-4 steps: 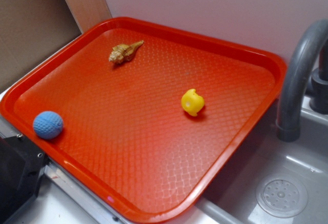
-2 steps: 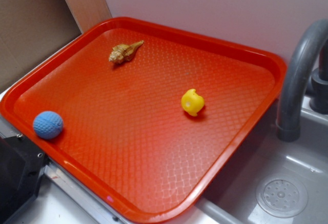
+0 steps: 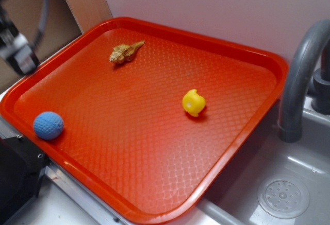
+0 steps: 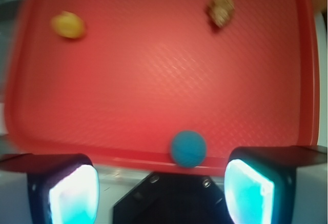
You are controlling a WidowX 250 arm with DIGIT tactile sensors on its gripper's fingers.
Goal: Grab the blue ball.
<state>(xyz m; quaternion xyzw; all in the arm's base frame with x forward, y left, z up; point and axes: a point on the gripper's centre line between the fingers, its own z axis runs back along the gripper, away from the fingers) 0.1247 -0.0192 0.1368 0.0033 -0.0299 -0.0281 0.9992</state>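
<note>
With jaws spread wide and empty, our gripper [image 4: 160, 190] hangs above the near rim of the red tray [image 3: 227, 45], the blue ball [image 3: 48, 125] resting just inside that edge (untouched); we judge the approach underway, needing descent to straddle it.

In the wrist view the tool [image 4: 159, 190] shows as two blocky fingers [image 4: 64, 188] with dark, near-black housings and grey outer sides; their inner pads glow pale cyan to white (overexposed, so no texture can be read). In the exterior view the arm [image 3: 18, 47] is a motion-blurred shape at the top left corner: a black and light-grey body, with a dark cable [image 3: 44, 6] curving down along its right side.
</note>
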